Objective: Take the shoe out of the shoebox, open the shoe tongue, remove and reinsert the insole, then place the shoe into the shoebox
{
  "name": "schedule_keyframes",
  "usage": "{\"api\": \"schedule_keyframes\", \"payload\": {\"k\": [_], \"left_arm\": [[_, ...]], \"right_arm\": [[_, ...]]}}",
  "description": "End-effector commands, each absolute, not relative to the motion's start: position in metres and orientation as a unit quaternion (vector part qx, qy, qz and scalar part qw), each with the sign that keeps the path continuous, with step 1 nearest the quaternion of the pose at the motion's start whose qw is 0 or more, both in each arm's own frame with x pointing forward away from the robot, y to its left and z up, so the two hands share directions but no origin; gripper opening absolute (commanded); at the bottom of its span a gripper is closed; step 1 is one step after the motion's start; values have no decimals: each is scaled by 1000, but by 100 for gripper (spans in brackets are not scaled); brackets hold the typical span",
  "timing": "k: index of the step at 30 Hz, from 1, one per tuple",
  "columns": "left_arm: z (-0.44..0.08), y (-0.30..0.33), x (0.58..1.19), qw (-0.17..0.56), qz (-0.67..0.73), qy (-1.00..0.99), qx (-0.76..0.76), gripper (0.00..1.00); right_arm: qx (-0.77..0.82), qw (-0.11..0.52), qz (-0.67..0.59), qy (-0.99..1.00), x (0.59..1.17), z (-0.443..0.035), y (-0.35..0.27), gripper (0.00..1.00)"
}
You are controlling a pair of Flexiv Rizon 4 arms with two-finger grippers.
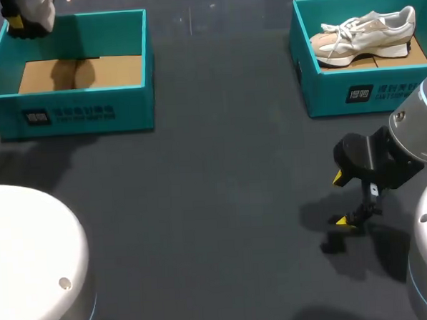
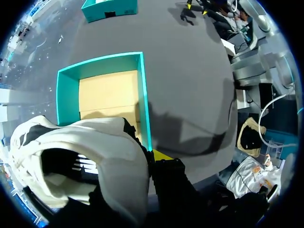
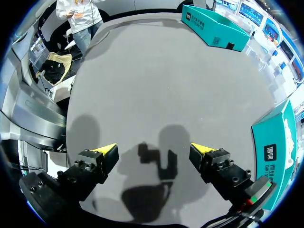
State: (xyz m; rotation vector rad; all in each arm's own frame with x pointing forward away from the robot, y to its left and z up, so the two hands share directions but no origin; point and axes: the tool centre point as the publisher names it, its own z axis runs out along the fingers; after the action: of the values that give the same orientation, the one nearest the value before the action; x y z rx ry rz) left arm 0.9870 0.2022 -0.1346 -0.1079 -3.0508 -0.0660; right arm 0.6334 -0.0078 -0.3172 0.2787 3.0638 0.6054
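Left jaws clasping shoe (image 2: 85,156), teal shoebox (image 2: 144,95) below

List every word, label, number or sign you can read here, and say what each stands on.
Left box, front wall: white square mark and a row of characters, too blurred to read.
Right box, front wall: same kind of print, too blurred to read.
Right box, dark label: white mark, too small to read.
Boxed shoe and held shoe: no print seen.
Nothing can be quoted.
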Motion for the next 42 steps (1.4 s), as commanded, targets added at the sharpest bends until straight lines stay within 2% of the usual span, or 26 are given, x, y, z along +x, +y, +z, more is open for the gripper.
{"api": "schedule_keyframes", "payload": {"k": [1,5,10,13,17,30,34,42], "left_arm": [[-148,242,1029,68,-3,-997,-39,0],[-158,268,1050,65,-22,-997,-42,0],[-160,281,1052,54,-26,-991,-119,0],[-161,283,1045,21,-37,-976,-214,0],[-158,296,1015,-53,-94,-884,-455,0],[-158,296,1015,-53,-94,-884,-455,0],[-165,305,1024,-38,-63,-815,-575,0],[-171,323,1047,-13,-86,-742,-665,0]], "right_arm": [[89,5,192,977,631,-317,-8,100],[89,5,192,977,631,-317,-8,100],[89,5,192,977,631,-317,-8,100],[89,5,192,977,631,-317,-8,100],[89,5,192,977,631,-317,-8,100],[89,5,192,977,631,-317,-8,100],[89,5,192,977,631,-317,-8,100],[89,5,192,977,631,-317,-8,100]]}}
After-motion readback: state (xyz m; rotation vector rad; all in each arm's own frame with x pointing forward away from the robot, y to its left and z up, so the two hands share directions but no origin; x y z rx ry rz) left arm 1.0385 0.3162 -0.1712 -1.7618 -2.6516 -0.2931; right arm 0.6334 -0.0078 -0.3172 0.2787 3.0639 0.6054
